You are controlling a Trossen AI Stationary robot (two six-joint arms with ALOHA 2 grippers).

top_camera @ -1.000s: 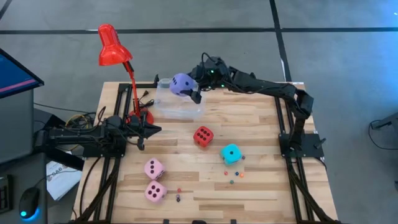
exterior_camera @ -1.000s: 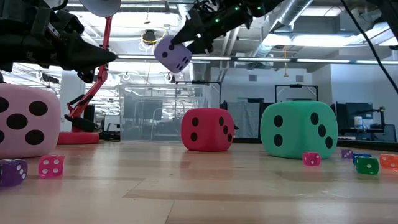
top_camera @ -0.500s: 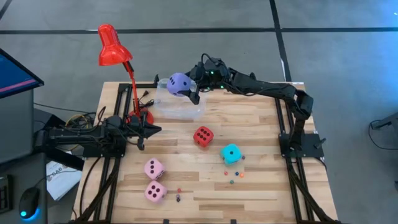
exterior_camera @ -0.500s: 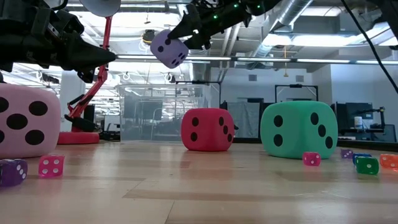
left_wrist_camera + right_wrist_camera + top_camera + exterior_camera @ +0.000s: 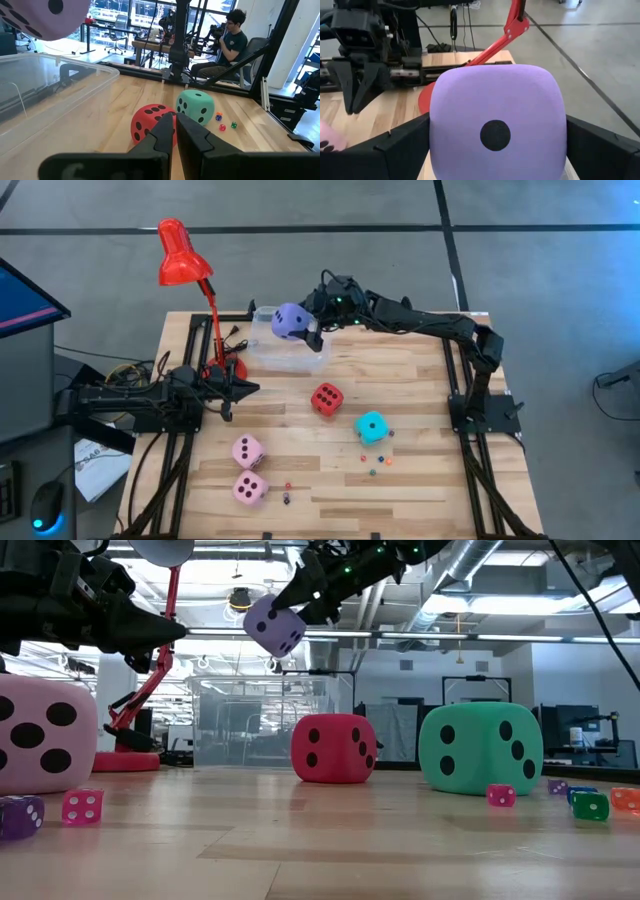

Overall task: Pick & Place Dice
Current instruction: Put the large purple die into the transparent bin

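My right gripper holds the lavender die in the air above a clear plastic container at the table's far middle. The red die and the cyan die rest on the table's middle. Two pink dice sit nearer the front left. My left gripper waits shut and level at the table's left, touching nothing; in its wrist view, its fingertips point toward the red die. My right gripper pinches the lavender die between its two fingers, which stand wide apart on two opposite side faces. The fingers come from the table's right, slanting slightly down. The die is lifted clear, its one-pip face toward the wrist camera.
A red desk lamp stands at the far left, its base beside the container. Several tiny coloured dice lie near the cyan die and by the pink ones. A person sits beyond the table's right edge.
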